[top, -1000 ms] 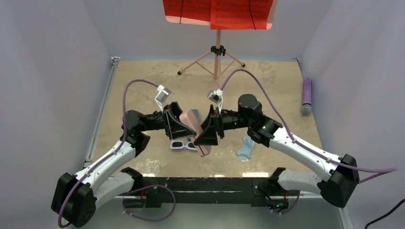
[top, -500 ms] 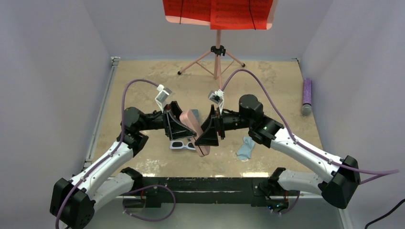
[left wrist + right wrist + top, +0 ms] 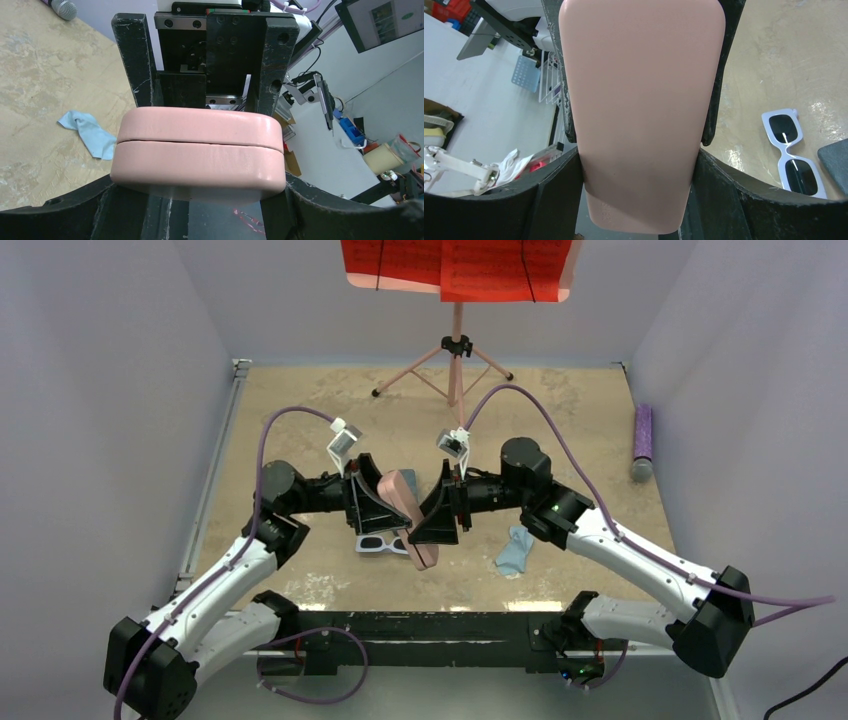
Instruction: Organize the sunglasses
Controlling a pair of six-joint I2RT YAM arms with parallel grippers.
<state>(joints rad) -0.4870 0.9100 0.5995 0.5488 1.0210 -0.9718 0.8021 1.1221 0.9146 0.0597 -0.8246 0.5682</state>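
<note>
Casing step, I reckon: left hand (image 3: 200,197) and right hand (image 3: 636,190) both clamped on the shut pink case (image 3: 197,150), held above the bench (image 3: 560,420); white sunglasses (image 3: 793,152) lie on the bench just below it, near-left; next needs the lid parted along the seam.

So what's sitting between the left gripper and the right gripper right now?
A closed pink rectangular case, gripped from opposite sides by the left gripper and the right gripper. The top view shows it, and both wrist views.
</note>
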